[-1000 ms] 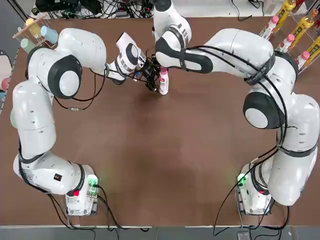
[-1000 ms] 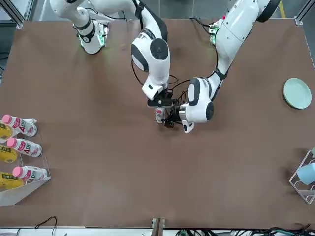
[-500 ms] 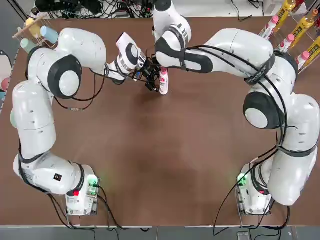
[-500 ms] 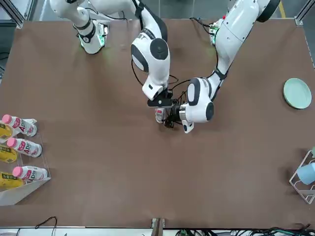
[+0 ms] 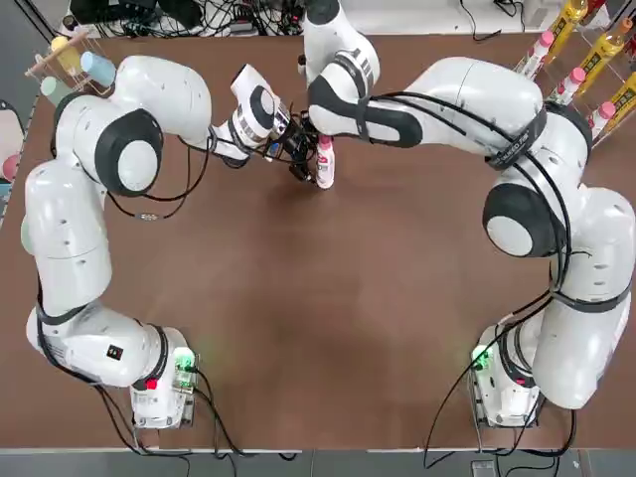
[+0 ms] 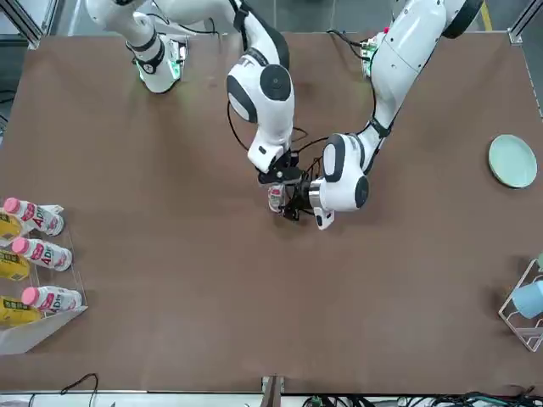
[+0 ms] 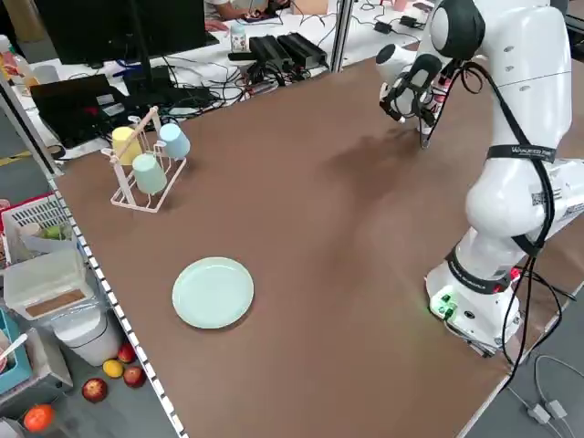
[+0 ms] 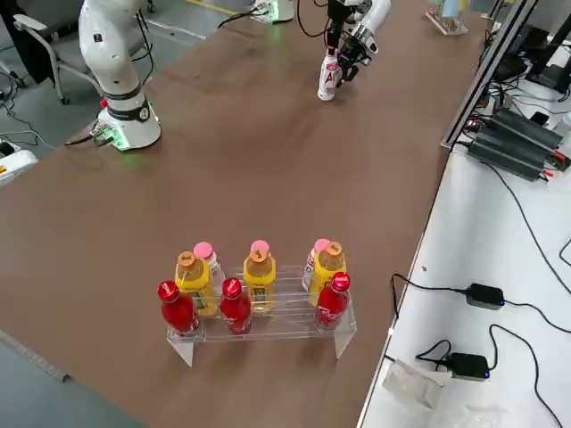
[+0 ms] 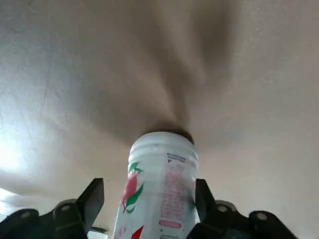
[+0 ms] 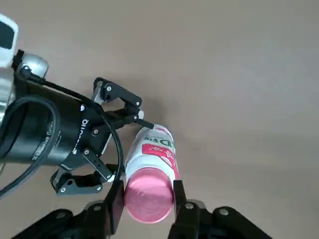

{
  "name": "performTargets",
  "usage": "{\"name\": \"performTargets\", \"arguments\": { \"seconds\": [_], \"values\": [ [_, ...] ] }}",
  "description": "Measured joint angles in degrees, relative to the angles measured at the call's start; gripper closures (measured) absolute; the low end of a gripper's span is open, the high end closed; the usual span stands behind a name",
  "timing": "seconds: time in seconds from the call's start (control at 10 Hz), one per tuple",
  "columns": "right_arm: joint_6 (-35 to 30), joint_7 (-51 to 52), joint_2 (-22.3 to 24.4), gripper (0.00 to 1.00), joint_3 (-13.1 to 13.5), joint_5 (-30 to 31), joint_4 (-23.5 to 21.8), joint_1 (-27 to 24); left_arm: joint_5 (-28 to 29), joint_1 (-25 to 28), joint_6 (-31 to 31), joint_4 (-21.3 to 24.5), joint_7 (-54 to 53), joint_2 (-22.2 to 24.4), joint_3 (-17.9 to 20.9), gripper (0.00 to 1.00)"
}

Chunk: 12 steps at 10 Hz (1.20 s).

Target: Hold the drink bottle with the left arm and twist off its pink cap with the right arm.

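Note:
The drink bottle (image 5: 325, 171) stands upright on the brown table, white with a red-and-green label (image 9: 162, 179). My left gripper (image 10: 127, 147) comes in level from the side and is shut on the bottle's body, one finger on each side (image 9: 93, 198). My right gripper (image 10: 148, 200) hangs straight above it, shut on the pink cap (image 10: 148, 194), which sits between its two fingers (image 10: 178, 196). In the front view the right gripper (image 6: 276, 177) covers the bottle's top (image 6: 274, 198), with the left gripper (image 6: 293, 202) beside it.
A clear rack of yellow, red and white bottles (image 8: 259, 294) stands at the table's far right corner (image 5: 586, 60). A cup rack (image 5: 72, 60) sits at the far left corner, and a green plate (image 6: 512, 160) lies on the left side.
My right hand has turned about the cap, its fingers tight on it. The bottle and the left gripper stay where they were.

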<state>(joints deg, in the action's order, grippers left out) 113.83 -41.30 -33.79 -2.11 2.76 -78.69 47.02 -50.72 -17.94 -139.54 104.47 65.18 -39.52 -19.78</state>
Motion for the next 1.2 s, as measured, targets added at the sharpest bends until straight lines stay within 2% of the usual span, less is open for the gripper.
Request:
{"name": "performTargets", "arguments": {
  "seconds": [0.7,1.0,1.2],
  "values": [
    [0.07,2.94,0.00,0.55,-0.08,0.77,0.00,0.17,0.00,-0.04,0.99,-0.49,0.00,0.00,-0.03,0.18],
    [2.25,4.44,-0.04,0.55,-0.15,0.79,-0.11,0.18,0.00,-0.01,1.02,-0.55,0.00,0.00,-0.03,0.22],
    [2.72,6.04,-0.04,0.55,-0.17,0.86,-0.11,0.19,0.00,0.02,1.03,-0.57,0.00,0.00,-0.02,0.28]
  ]
}}
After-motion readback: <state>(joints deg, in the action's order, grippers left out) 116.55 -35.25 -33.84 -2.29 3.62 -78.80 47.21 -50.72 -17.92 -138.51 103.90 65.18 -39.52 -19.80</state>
